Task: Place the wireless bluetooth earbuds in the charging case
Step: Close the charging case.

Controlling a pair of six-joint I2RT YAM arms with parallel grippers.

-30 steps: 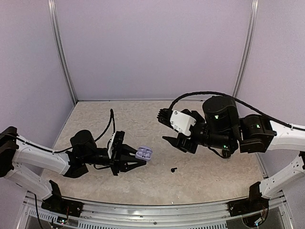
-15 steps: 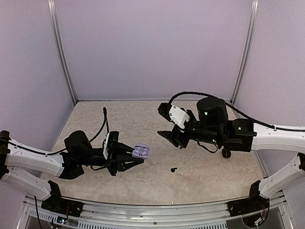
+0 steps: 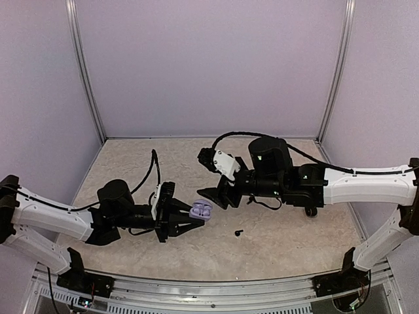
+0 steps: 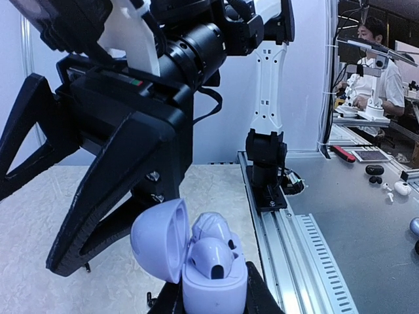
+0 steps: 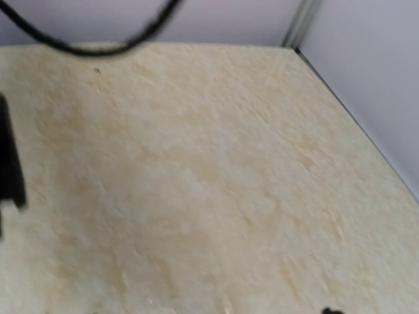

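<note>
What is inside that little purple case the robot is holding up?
Two pale purple earbuds sit in the open case, its lid swung aside. Their lower parts sink into it, so the sockets beneath are hidden.

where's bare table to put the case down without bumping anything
Bare table runs along the back wall, and along the front rail left of the black earbud. Crowded mid-table: the left end effector holds the charging case right by the open right end effector.
</note>
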